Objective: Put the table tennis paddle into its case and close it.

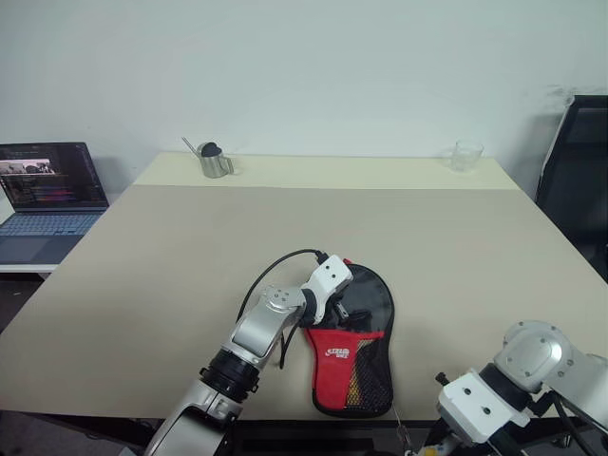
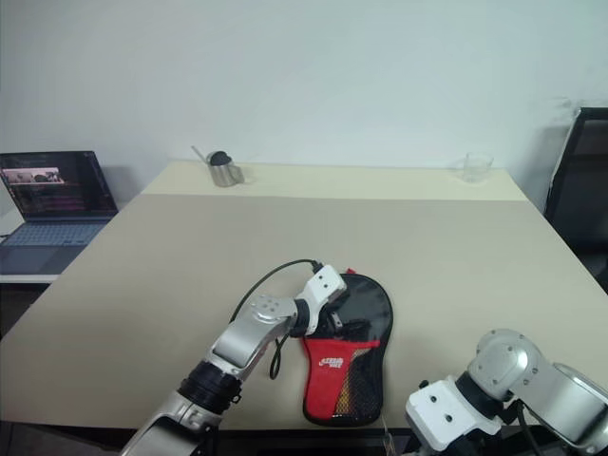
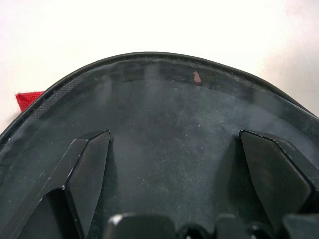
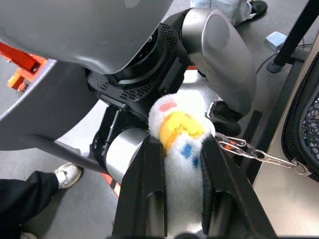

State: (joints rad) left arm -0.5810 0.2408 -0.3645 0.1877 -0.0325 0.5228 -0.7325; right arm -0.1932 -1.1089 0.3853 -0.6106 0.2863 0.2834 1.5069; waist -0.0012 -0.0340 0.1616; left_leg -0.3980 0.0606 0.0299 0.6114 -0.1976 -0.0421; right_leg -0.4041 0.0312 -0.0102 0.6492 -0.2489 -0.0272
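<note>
Here, in my head views, the paddle-shaped black and red fabric case (image 1: pixel 353 344) lies low in the frame, slightly right of centre, at the near edge of the beige table (image 1: pixel 190 247); the left gripper (image 1: pixel 344 306) rests on its black round part, fingers spread wide, holding nothing; the left wrist view adds a dusty black surface between the fingers (image 3: pixel 87 174), which I cannot tell apart as case or paddle; the right wrist view alone shows the right gripper (image 4: pixel 182 172) clamped on a fluffy white-yellow charm (image 4: pixel 180 130), its metal chain (image 4: pixel 261 156) running to the case's mesh edge at the frame's right; the white logo on the red part is unreadable.
</note>
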